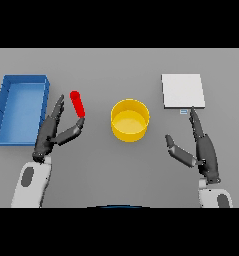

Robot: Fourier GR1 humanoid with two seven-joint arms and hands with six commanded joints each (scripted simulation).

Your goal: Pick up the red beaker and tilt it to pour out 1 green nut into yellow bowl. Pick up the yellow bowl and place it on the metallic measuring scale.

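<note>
Head view: left hand (pixel 53 131) spread beside red beaker (pixel 78 104), fingers straight, thumb reaching under it, nothing gripped yet, probably lining up for the pick. Yellow bowl (pixel 130 120) at centre, apparently empty, no green nut visible; blue tray (pixel 1 112) far left likewise. Right hand (pixel 201 147) relaxed, empty, fingertips just below metallic measuring scale (pixel 183 90).
</note>
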